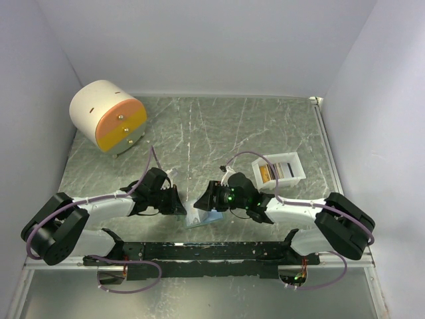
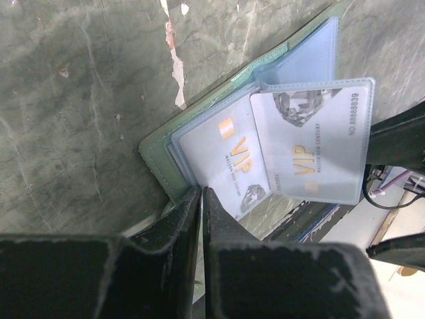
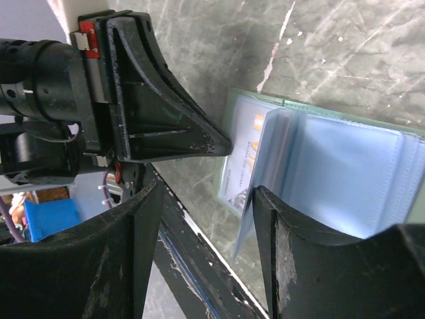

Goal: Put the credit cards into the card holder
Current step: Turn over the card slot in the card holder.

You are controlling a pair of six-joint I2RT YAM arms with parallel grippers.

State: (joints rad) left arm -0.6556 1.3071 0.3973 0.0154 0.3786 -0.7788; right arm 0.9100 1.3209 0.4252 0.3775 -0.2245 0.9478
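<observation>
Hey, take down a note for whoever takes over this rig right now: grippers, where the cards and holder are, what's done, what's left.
Left gripper: shut, tips at the edge of the card holder, apparently pinning it down.
Right gripper: open, with a clear sleeve against one finger.
The holder lies open between the two grippers.
Done: two VIP cards sit in its sleeves.
Left: the cards in the white tray are not yet sleeved.
</observation>
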